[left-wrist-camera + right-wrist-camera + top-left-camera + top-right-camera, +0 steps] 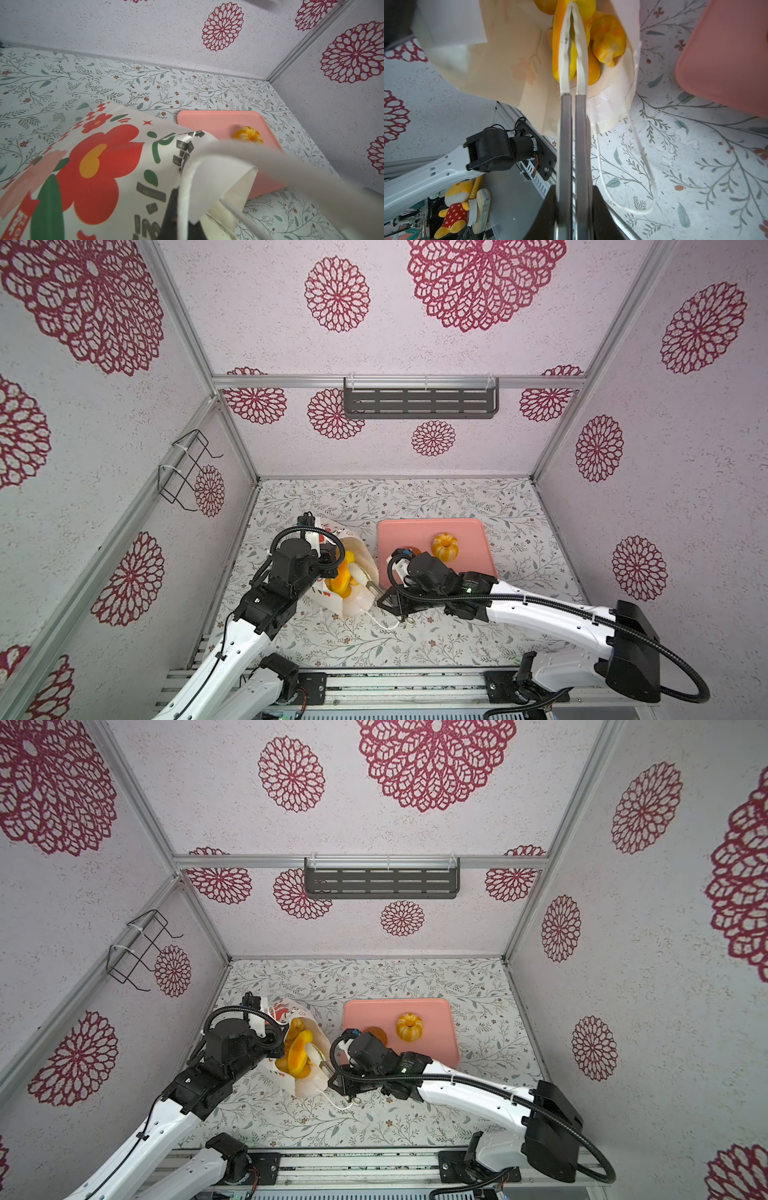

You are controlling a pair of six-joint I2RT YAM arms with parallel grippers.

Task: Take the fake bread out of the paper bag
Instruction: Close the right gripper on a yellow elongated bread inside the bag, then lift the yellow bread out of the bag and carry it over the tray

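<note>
Fake bread [608, 39]: glossy yellow-orange loaves heaped inside the paper bag [360, 600]; bag white, red flower print, grey lettering unreadable. Right gripper [572, 8] reaches into the bag mouth, tips pinched on a yellow loaf. Left gripper [327, 559] clamped on the bag rim. One ridged ring bun [444, 546] and a round brown bun on the smooth pink tray [469, 531]

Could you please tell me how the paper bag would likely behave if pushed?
The paper bag is probably floppy: its walls look thin and creased, so they should buckle. Being paper, likely light; it may slide across the table.
</note>
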